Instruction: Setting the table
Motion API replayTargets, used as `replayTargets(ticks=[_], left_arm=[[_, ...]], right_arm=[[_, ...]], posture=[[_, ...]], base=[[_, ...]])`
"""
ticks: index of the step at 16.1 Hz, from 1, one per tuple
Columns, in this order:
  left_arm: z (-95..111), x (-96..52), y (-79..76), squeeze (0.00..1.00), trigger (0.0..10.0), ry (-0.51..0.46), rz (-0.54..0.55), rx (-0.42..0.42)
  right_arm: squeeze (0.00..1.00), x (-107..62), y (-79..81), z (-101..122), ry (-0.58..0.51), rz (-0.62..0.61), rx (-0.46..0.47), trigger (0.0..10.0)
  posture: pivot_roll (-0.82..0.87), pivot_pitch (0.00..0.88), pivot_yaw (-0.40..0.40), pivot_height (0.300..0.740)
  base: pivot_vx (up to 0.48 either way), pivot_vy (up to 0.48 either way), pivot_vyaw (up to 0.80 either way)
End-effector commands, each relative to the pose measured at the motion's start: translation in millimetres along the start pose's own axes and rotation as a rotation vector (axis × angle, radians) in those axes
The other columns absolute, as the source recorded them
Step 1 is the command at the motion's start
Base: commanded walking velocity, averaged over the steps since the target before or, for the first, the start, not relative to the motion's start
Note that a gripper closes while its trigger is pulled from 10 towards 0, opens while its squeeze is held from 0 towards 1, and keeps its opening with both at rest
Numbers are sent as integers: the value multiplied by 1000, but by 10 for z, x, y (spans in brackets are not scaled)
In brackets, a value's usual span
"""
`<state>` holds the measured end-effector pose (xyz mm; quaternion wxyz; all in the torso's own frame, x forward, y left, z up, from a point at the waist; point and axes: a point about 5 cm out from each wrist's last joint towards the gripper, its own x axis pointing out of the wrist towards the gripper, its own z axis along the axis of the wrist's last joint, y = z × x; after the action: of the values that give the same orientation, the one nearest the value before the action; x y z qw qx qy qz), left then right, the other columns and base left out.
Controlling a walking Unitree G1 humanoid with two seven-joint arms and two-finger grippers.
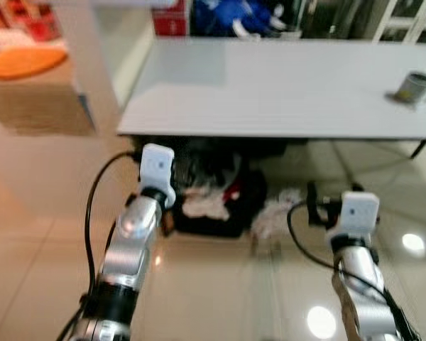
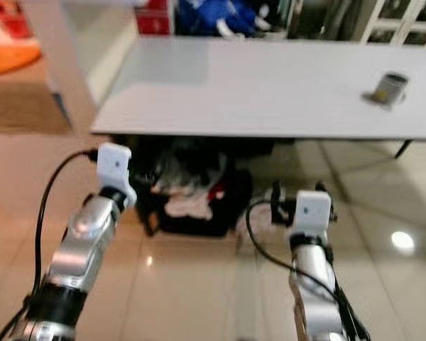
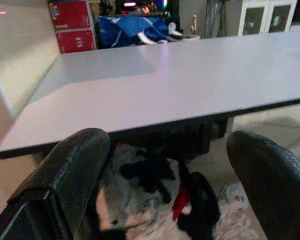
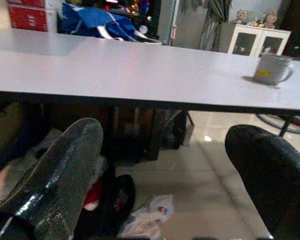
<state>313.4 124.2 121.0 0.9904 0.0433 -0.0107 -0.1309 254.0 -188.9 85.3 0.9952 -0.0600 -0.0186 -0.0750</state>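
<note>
1. Approach the wide grey flat-topped desk [image 1: 270, 85] squarely.
2. Target the grey metal mug [image 4: 272, 68] near its right edge.
3. Keep the left pincer [image 3: 165, 190] and right pincer [image 4: 185, 185] released, empty.

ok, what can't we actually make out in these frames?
- Grey mug with yellow label on the white table: contents hidden by its wall; label too small in the right wrist view, blurred in the eye views.
- Dark bag with a pile of clothes under the table: partly hidden by the tabletop edge, blurred; items can't be told apart.
- Red boxes behind the table: print unreadable in the left wrist view.
- Orange object: cut off by the frame edge.
</note>
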Motion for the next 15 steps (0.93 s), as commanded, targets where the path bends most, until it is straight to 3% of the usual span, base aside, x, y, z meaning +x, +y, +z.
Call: replayTargets(ticks=[1,6,10,15], left_arm=[[2,2,-28,0,10000,0,1,-3],[-5,-21,-4,0,10000,-11,32,-9],[61,-47,71,0,10000,-56,70,-4],[50,-167,388,0,10000,-47,190,-19]], right_arm=[[0,6,-47,4,0,-12,-6,10000],[0,3,-35,5,-3,0,-3,10000],[0,22,-16,173,-108,7,37,10000],[0,1,-129,268,-164,-48,31,10000]], posture=[[9,0,15,740],[10,0,10,740],[18,0,3,740],[22,0,2,740]], base=[[0,480,0],[0,480,0],[0,480,0],[0,480,0]])
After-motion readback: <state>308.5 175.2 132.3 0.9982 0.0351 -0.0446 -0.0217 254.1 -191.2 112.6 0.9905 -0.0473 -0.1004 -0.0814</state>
